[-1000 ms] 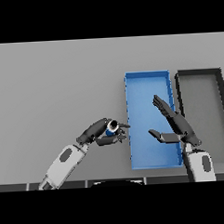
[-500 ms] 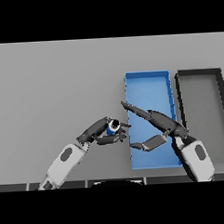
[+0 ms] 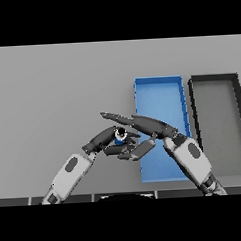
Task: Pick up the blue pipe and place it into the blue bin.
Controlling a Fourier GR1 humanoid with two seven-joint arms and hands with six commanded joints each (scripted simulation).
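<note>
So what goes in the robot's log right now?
left hand: shut on blue pipe | right hand: open, reaching over pipe | blue bin: holds nothing

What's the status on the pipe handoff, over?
Left hand curled round blue pipe, left of blue bin. Right hand open, fingers straight, reaching over the pipe. Pipe not yet in bin. Black bin beside it, no obstruction.

Two bins side by side, left bin (image 3: 158,90) beside right bin (image 3: 213,87), pipe (image 3: 119,138) just left of both.
</note>
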